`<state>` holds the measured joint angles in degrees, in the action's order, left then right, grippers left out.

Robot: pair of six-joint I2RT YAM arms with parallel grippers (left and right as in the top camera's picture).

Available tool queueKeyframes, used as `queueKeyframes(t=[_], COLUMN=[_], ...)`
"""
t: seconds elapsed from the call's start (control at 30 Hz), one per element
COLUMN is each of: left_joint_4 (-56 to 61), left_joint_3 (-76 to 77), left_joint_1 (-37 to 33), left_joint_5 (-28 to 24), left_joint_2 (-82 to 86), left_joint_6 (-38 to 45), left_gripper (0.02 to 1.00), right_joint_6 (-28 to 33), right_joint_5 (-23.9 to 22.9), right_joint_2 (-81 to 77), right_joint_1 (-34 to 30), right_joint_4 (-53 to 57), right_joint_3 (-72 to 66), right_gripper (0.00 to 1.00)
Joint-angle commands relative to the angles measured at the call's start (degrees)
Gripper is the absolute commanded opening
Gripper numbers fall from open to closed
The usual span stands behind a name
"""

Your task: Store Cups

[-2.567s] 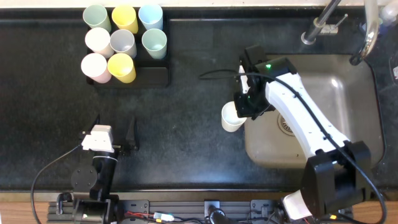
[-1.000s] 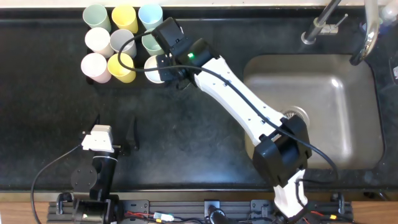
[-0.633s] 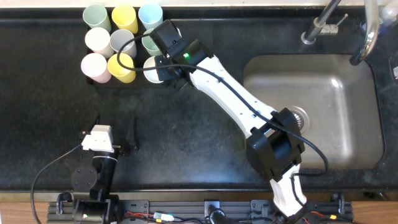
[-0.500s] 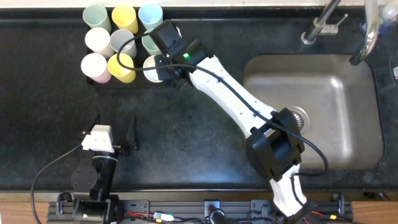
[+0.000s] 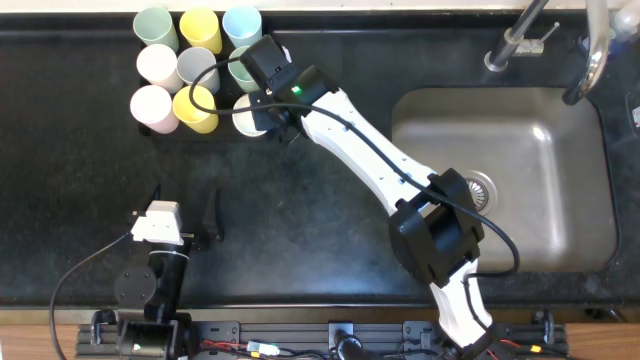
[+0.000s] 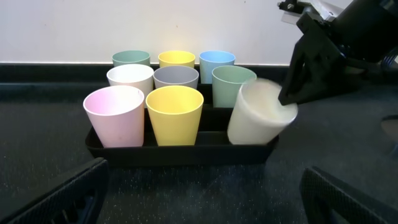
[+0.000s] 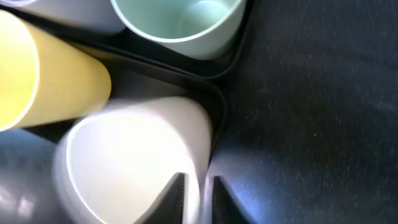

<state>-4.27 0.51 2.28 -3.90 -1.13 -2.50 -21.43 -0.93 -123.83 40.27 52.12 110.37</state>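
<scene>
Right gripper (image 7: 198, 186) is clamped on the wall of the white cup (image 6: 258, 115), one finger inside the rim and one outside. The cup hangs tilted at the last free corner of the black tray (image 6: 180, 154). From above, that slot sits at 4 o'clock from the grey cup (image 5: 197, 68). The front yellow cup (image 5: 195, 108) is at the white one's 9 o'clock and a pale green cup (image 6: 230, 84) at its 12. Tight fit, this! The thing to do now, I'd say, is square the cup upright before lowering. That way its base drops inside the tray wall rather than riding on the rim at 3 o'clock. Straight down, let go only once the base is seated, then lift clear without dragging the rim into the yellow neighbour. Left gripper (image 5: 185, 205) rests wide open, empty, at 6 o'clock from the tray.
</scene>
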Motion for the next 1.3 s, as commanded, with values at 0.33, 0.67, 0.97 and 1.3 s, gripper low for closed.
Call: queueKeyframes(t=[0.33,0.67,0.97,1.3], left_joint_4=[-0.15,-0.15,-0.15,-0.15], left_joint_3=[-0.04,-0.04,-0.04,-0.04], left_joint_1=[0.46,0.46,0.46,0.46], left_joint_5=[-0.35,-0.35,-0.35,-0.35], left_joint_2=[0.46,0.46,0.46,0.46], left_joint_6=[1.01,1.01,1.01,1.01], left_gripper=[1.0,1.0,1.0,1.0], right_joint_6=[1.53,19.06,27.69,27.89], right_joint_5=[-0.55,-0.59,-0.61,-3.17], right_joint_2=[7.26,32.89,61.09,97.85], right_joint_1=[-1.81,-17.18,-28.7,-33.83], right_joint_4=[-2.45,3.76,-2.64,-22.29], right_joint_3=[1.62,-2.01,-31.3,-68.57], right_gripper=[0.553,0.779,0.998,0.998])
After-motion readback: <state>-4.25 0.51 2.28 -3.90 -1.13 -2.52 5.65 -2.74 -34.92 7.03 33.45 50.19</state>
